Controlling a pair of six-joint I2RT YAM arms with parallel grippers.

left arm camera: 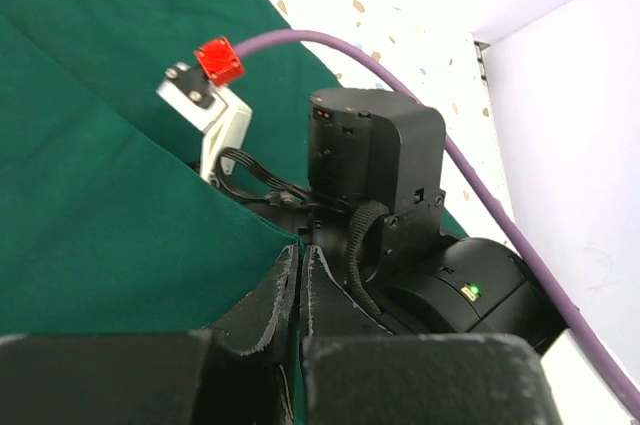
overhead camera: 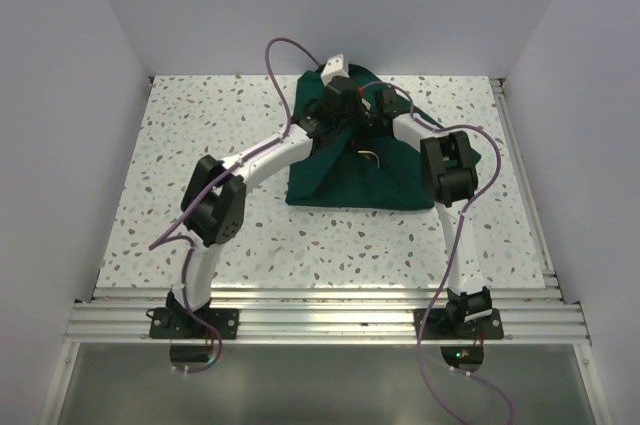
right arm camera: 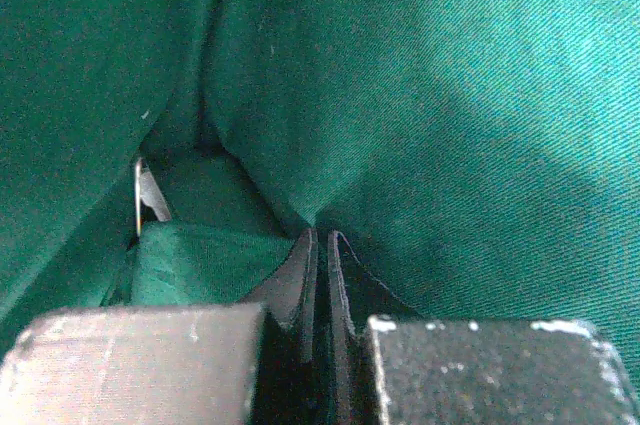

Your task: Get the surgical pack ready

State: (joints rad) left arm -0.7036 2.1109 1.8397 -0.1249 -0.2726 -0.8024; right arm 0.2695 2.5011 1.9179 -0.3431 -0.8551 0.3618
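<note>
The surgical pack shows as a dark green cloth gathered into a bundle at the back middle of the table. Both arms reach over its top. My left gripper is shut, with an edge of the cloth pinched between its tips. My right gripper is shut on a fold of the cloth, which is drawn to a peak at its tips. A thin shiny steel edge peeks from a dark gap in the folds. The rest of the pack's contents are hidden under the cloth.
The speckled tabletop is ringed by white walls. An aluminium rail runs along the near edge at the arm bases. The right arm's black wrist and a purple cable sit close against my left fingers.
</note>
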